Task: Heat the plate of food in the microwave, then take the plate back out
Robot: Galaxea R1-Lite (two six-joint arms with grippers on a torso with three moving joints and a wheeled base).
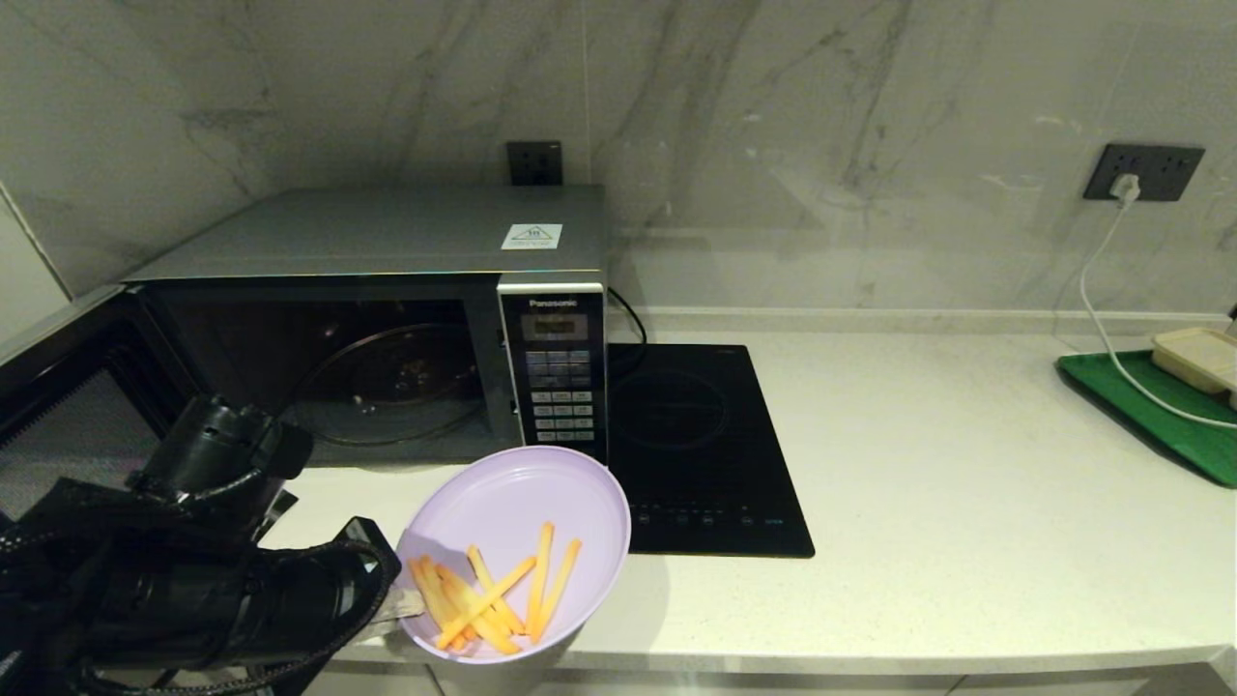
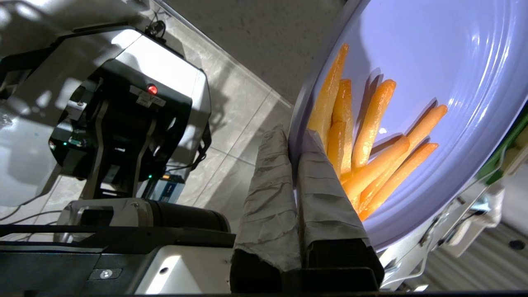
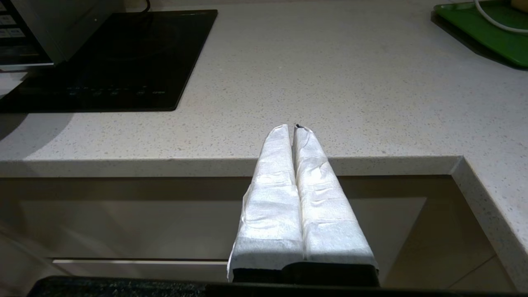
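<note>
So the left gripper (image 1: 411, 607) has the plate (image 1: 522, 522) pinched by its near rim — in the left wrist view you can see the two padded fingers (image 2: 272, 198) clamped tight with the plate (image 2: 433, 82) edge sandwiched between them. The plate is up off the counter (image 1: 947, 464), hanging over the front edge just in front of the microwave's button panel, and it's tilted toward the gripper. The fries (image 1: 493, 594) have all bunched at the low side near the fingers.

The microwave (image 1: 387, 290) is wide open: door (image 1: 58, 396) swung out to the left, glass turntable (image 1: 396, 382) bare. Can't say from one shot whether the plate is on its way in or has just come out. My read is it's heading in, but don't quote me on it.

If it is going in, the next move needs the plate carried left and forward through the opening, then lowered flat on the turntable before the grip opens. Two things I'd watch — that tilt, since the fries could slide off the rim, and the open door sitting right next to the arm.

Right gripper (image 3: 295, 128) is parked in front of the counter edge, fingers pressed together, holding nothing. The hob (image 1: 696, 445) sits beside the microwave, out of the way.
</note>
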